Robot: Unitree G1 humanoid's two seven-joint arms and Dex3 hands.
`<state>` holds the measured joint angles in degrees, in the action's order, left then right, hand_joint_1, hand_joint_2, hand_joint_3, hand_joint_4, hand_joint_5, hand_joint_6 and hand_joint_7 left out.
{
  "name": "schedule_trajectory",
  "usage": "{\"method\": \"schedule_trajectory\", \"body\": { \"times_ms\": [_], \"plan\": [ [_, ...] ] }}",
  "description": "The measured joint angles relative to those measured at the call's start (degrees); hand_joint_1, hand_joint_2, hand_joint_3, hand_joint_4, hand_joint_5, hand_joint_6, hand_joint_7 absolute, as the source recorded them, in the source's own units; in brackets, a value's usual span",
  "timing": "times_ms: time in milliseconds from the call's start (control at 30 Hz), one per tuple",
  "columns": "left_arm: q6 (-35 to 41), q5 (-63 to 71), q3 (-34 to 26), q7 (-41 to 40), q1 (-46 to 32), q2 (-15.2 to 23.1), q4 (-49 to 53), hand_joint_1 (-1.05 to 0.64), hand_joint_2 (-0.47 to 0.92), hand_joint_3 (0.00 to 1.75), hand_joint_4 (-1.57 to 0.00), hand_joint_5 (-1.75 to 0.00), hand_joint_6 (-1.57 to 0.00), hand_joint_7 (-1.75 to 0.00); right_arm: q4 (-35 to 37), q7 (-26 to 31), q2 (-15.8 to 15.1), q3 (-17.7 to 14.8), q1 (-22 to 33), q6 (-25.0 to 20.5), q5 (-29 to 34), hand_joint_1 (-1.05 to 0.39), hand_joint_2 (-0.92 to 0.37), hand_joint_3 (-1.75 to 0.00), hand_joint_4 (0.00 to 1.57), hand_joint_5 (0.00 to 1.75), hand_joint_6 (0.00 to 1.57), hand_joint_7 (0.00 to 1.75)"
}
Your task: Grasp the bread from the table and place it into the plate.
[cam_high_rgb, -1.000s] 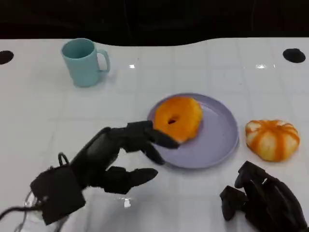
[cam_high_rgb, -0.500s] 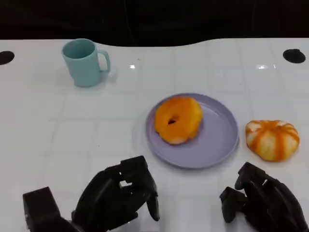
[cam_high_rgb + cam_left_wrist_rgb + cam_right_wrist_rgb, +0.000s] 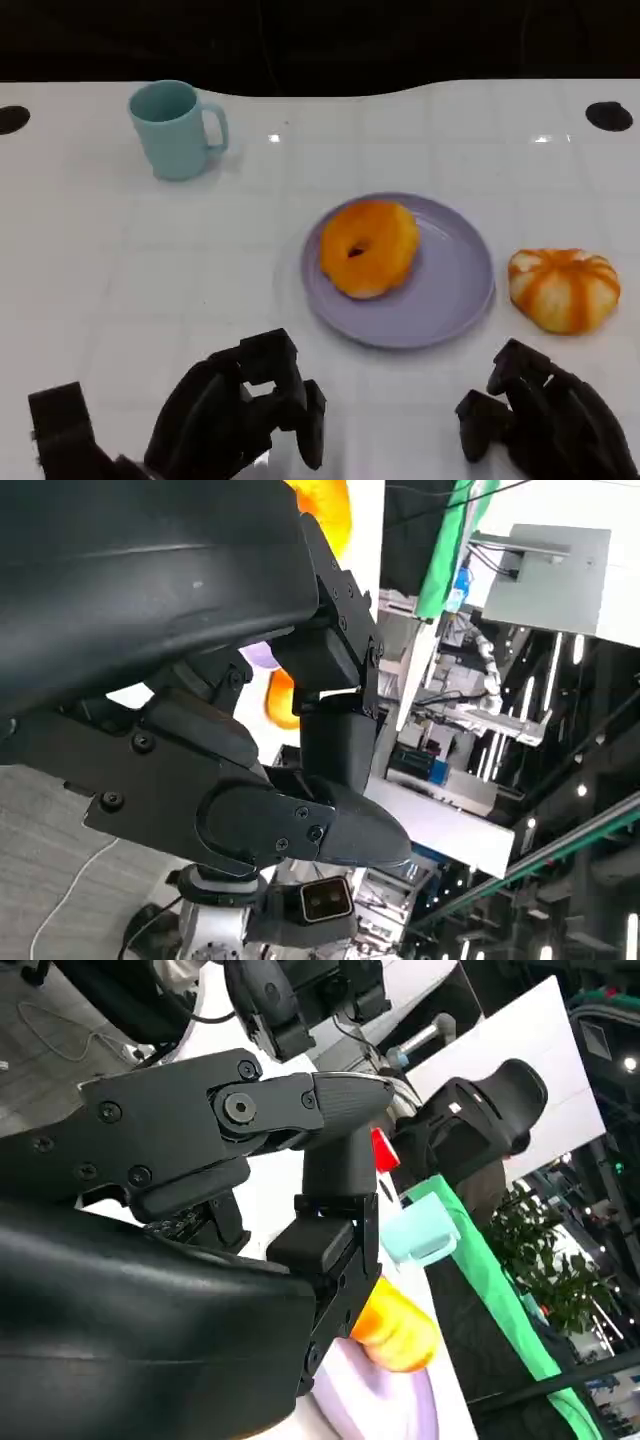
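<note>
Already the bread [image 3: 369,247] lay on the plate [image 3: 455,290]; it looked soft and light, best cradled by its rim. Both robot hands, left [image 3: 245,415] and right [image 3: 545,420], sat curled, holding nothing.

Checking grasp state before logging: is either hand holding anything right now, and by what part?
Nothing is held. The left hand and right hand sit low near the table edge with fingers curled on nothing. The ring-shaped bread lies on the plate, untouched.
</note>
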<state>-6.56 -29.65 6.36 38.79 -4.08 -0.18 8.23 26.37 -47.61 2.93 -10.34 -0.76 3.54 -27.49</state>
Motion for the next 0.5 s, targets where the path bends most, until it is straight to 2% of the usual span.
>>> {"method": "schedule_trajectory", "body": {
  "times_ms": [500],
  "plan": [
    [2.5,-0.2,-2.8,2.1,1.2,-1.2,1.1,-0.81,0.92,0.12,-0.94,-1.68,-0.87,-1.41,2.4,-0.5,0.0,0.0,-1.2,1.4,0.1,-0.56,-0.92,-0.24,0.77,1.69,0.68,1.43]
  ]
}}
